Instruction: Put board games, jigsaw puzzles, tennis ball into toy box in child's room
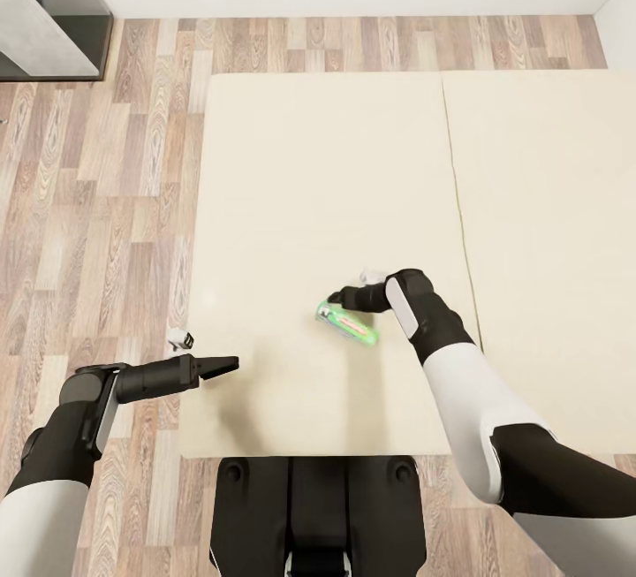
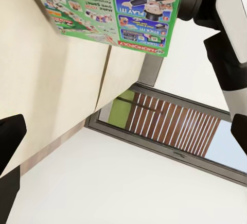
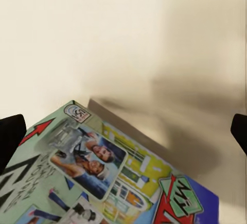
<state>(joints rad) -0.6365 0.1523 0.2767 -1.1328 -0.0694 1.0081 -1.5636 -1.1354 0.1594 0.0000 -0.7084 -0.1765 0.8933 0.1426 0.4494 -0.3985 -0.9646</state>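
A green Monopoly board game (image 1: 347, 325) rests tilted up on one edge on the cream bed (image 1: 309, 162), so the head view shows it as a thin green strip. My right gripper (image 1: 340, 297) hovers right at its upper edge, open; its fingers (image 3: 10, 136) are spread wide with the box's printed face (image 3: 103, 172) below them. My left gripper (image 1: 225, 366) hangs open over the bed's near left corner, pointing at the box (image 2: 113, 7) from a short distance. The toy box, the table and the other toys are out of view.
The bed is two cream pads with a seam (image 1: 455, 206) between them. Wooden floor (image 1: 106, 206) runs along the left and far sides. A grey shelf unit (image 1: 44, 20) stands at the far left corner. A window (image 2: 170, 126) shows behind the bed.
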